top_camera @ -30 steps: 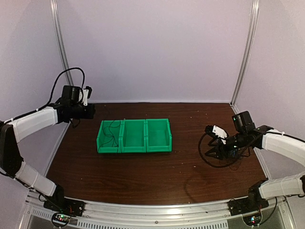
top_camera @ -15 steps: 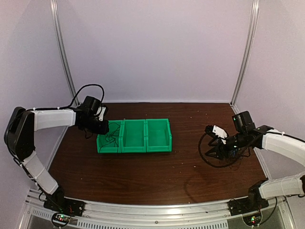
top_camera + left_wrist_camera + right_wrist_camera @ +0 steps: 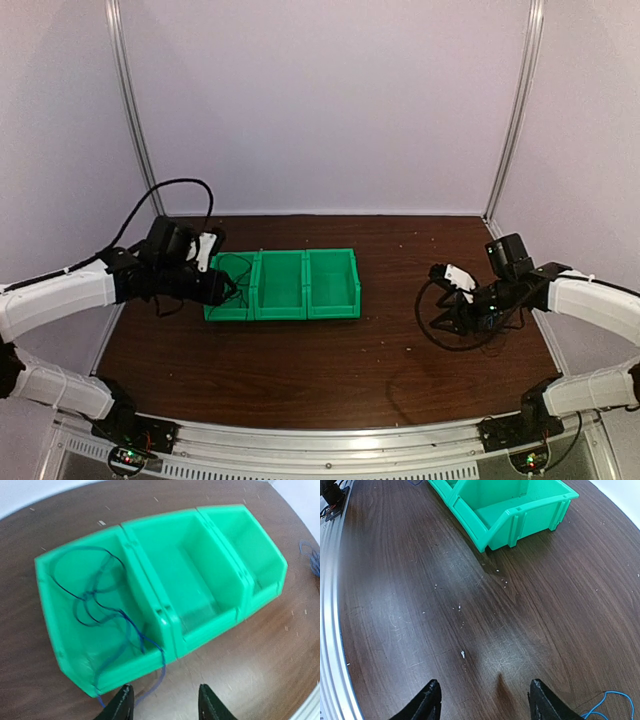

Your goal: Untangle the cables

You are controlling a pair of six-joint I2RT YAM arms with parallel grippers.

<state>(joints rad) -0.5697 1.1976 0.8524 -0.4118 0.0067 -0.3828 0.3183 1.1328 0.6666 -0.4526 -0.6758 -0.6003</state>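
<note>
Left fingers (image 3: 123, 706), spread and empty, hung before the green bin (image 3: 167, 617), whose left compartment held one dark cable (image 3: 86, 596) trailing over its wall. Right fingers (image 3: 428, 702), likewise spread, hovered near the bright blue cable (image 3: 313, 560) on the tabletop (image 3: 470, 605), apparently not yet binned.

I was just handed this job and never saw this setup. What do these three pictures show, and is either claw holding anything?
Two robot arms are bolted at the near edge of a brown table. The wide picture looks down from above and behind them. The other two come from wrist cameras, showing the left claw and the right claw at the bottom edge. A green three-compartment bin stands on the table. Thin dark cables lie looped in its left compartment, one end trailing over its wall onto the table. A bright blue cable lies near the right arm. Both claws are open, holding nothing.
</note>
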